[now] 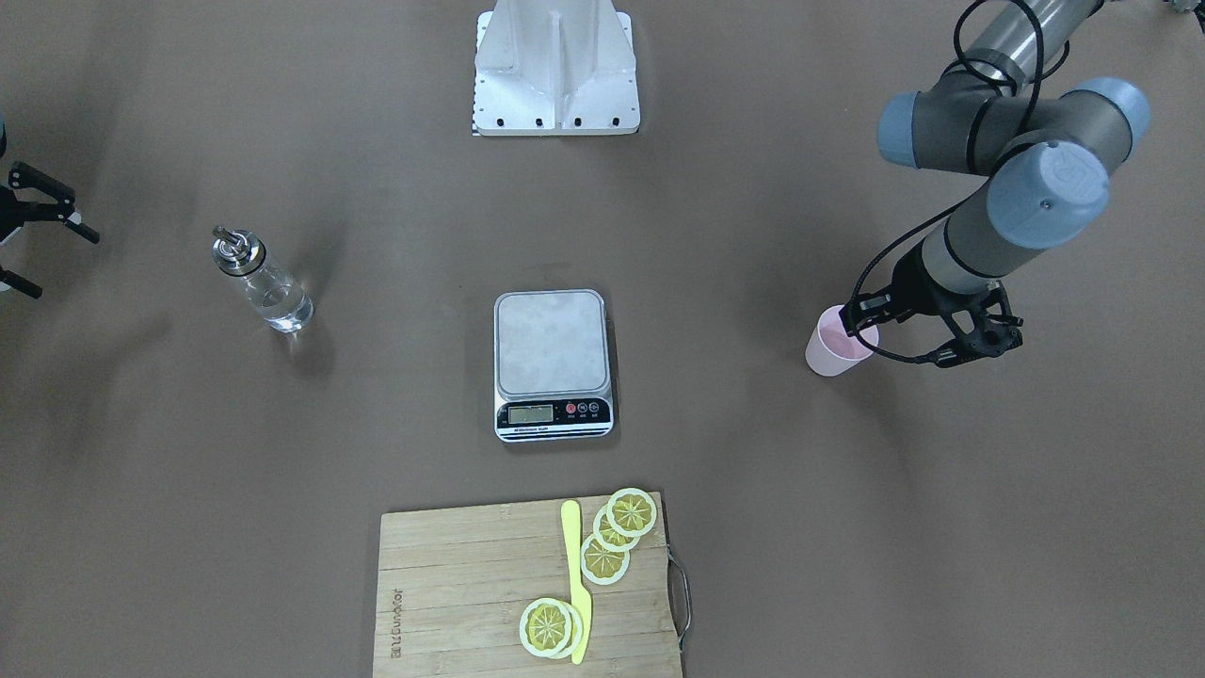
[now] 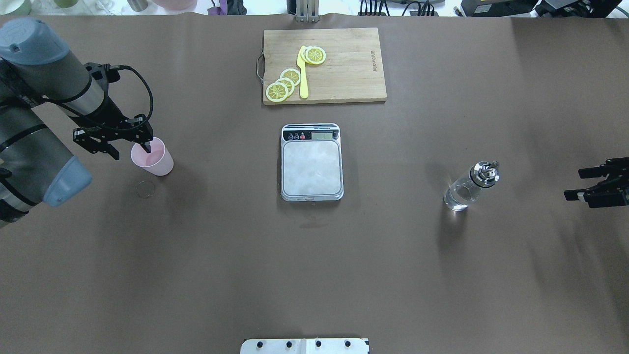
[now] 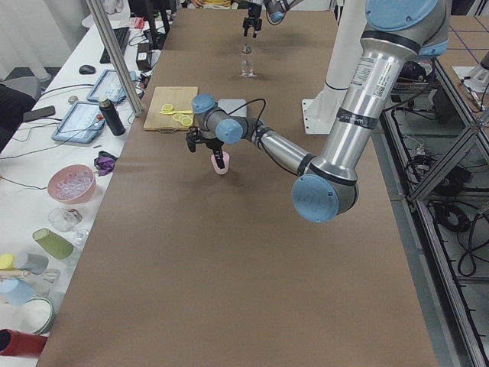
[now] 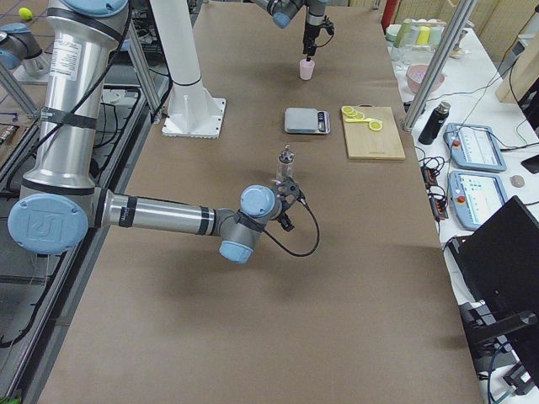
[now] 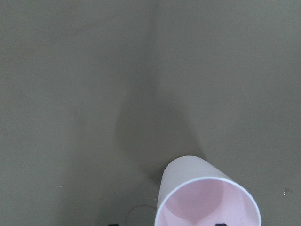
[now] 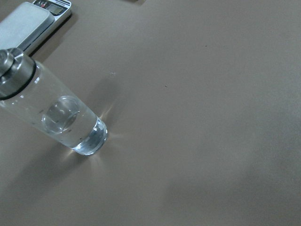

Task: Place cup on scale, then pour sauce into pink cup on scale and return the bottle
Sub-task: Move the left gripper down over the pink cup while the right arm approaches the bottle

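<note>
1. Looking at the left fingers (image 2: 146, 144), I read them as spread apart and gripping nothing. One tip hangs inside the cup (image 2: 156, 162) and the other sits just outside its wall, so the rim runs between them without being pinched.
2. The cup looks to be standing upright on the tabletop (image 2: 314, 270), directly under those fingers. The left wrist view shows it empty.
3. The scale (image 2: 312, 164) lies well apart from the left fingers, roughly midway between them and the right fingers. Its platform is bare.
4. The right fingers (image 2: 585, 193) are spread too and hold nothing. The bottle (image 2: 471, 184) stands upright between them and the scale, apart from both, with its cap on and clear sauce (image 2: 458, 196) in its lower part.
5. My judgement of progress is that no step is finished. The first one, cup onto scale, has only reached the grasp.
6. Left to do:
   - Clench the left fingers on the cup wall, carry the cup across to the platform and let go.
   - Take the bottle with the right fingers, pour into the cup and stand the bottle back on the tabletop.
</note>
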`<state>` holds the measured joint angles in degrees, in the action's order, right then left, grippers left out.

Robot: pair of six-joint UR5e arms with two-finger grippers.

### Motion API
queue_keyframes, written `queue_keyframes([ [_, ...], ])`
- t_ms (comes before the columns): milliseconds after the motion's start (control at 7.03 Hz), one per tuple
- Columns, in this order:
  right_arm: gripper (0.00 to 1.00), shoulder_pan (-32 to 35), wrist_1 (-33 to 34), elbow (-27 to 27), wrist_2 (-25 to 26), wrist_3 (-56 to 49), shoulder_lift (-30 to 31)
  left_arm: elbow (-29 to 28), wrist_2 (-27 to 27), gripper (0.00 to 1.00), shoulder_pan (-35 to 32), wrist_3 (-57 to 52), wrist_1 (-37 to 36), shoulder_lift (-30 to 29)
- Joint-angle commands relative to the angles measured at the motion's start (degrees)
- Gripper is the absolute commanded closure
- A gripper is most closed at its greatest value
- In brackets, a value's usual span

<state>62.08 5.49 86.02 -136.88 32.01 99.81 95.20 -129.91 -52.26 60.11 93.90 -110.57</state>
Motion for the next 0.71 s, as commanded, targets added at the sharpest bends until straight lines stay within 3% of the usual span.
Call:
queue_keyframes([
  [0,0.01,-2.7,-7.0,-0.2,3.4,4.5,-1.5,-1.0,0.0,0.3,0.1,-0.2,1.7,0.0],
  [569,0.01,-10.7,-11.0,-0.2,13.7,5.4,-2.7,-1.7,-0.1,0.4,1.2,-0.7,2.1,-0.4],
])
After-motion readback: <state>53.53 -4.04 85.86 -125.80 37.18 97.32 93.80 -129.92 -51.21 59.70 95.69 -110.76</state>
